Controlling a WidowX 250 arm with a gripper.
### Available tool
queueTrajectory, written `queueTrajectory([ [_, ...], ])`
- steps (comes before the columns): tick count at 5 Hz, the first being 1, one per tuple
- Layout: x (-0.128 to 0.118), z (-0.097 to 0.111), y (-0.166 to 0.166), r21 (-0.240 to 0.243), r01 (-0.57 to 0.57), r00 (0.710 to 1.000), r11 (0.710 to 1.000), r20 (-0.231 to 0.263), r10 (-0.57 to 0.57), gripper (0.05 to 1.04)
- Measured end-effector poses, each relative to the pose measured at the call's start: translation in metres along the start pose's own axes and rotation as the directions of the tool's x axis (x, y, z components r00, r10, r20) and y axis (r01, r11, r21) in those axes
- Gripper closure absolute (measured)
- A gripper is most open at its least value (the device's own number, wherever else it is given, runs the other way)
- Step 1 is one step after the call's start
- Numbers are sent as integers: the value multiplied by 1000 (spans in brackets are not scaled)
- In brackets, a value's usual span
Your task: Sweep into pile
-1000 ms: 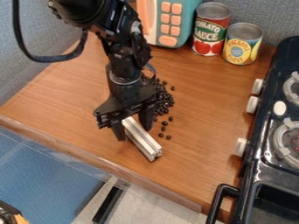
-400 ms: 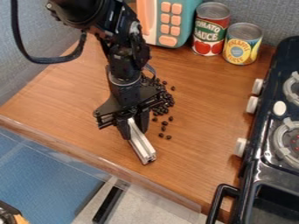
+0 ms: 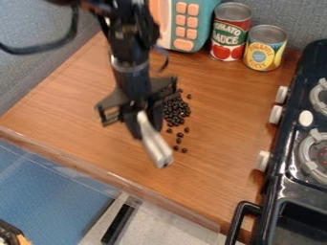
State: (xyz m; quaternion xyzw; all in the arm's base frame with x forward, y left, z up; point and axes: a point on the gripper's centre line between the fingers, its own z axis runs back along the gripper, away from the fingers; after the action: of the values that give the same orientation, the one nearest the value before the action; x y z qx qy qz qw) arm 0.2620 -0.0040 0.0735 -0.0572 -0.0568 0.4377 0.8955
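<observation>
My gripper (image 3: 144, 128) hangs over the middle of the wooden counter, shut on a silver metal bar (image 3: 155, 145) whose free end points down toward the front edge. Just right of the gripper lies a heap of dark beans (image 3: 176, 114), its left side partly hidden behind the gripper. Several loose beans (image 3: 179, 135) trail from the heap toward the front, to the right of the bar and apart from it. One or two single beans lie by the heap's upper right.
A teal and orange toy microwave (image 3: 198, 24), a red tomato can (image 3: 230, 31) and a yellow can (image 3: 265, 48) stand along the back. On the right is the black toy stove (image 3: 271, 191) with white knobs. The counter's front edge (image 3: 115, 176) runs along the lower left.
The bar first swung more upright between my fingers. Then the gripper moved up and slightly left with it, uncovering more of the bean heap. The beans look unmoved.
</observation>
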Motion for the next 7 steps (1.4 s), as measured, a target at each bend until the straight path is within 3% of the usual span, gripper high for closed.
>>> queueTrajectory([
  [1,-1,41,-17,-97,53,999,994,10,-52,745],
  [2,-6,48,-35,-51,282,957,958,-51,-285,745],
  [3,-11,33,-45,64,515,852,855,-148,-503,745],
  [4,-15,15,-50,143,703,706,696,-257,-660,745],
  [5,-22,-5,-49,178,846,532,503,-335,-778,745],
  [6,-26,-11,-50,154,923,384,352,-334,-861,745],
  [7,-36,-18,-47,73,964,265,254,-309,-913,745],
])
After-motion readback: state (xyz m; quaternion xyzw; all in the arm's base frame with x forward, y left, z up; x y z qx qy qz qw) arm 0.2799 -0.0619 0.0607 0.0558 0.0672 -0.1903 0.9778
